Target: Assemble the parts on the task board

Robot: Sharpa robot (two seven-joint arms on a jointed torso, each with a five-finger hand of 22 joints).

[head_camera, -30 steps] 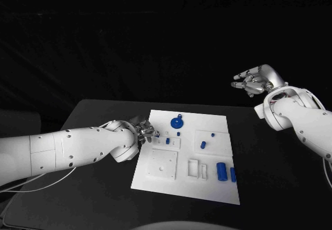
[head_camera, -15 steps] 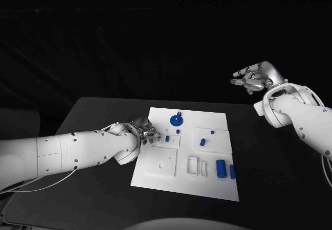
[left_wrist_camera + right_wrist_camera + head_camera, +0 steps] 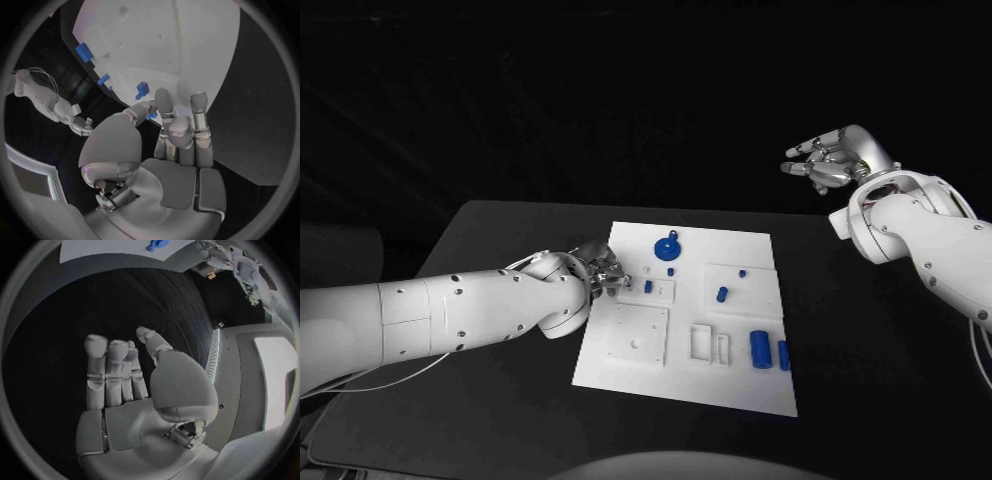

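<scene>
The task board (image 3: pixel 733 385), a white rectangular plate with shallow recesses, lies in the middle of the black desk (image 3: pixel 502 235). In the head view, blue parts sit on it: a round piece (image 3: pixel 668 248) near its far edge, a small peg (image 3: pixel 721 294) mid-board, two upright cylinders (image 3: pixel 762 350) toward the right edge. The left robot hand (image 3: pixel 603 272) rests at the board's left edge, whether it holds anything I cannot tell. The right robot hand (image 3: pixel 834 160) hangs raised beyond the desk's far right corner.

Left wrist view: left robot hand (image 3: pixel 178 132) over the board's (image 3: pixel 187 45) edge, small blue parts (image 3: pixel 142 90) close by.

Right wrist view: right robot hand (image 3: pixel 134 372) empty, fingers loosely apart
</scene>
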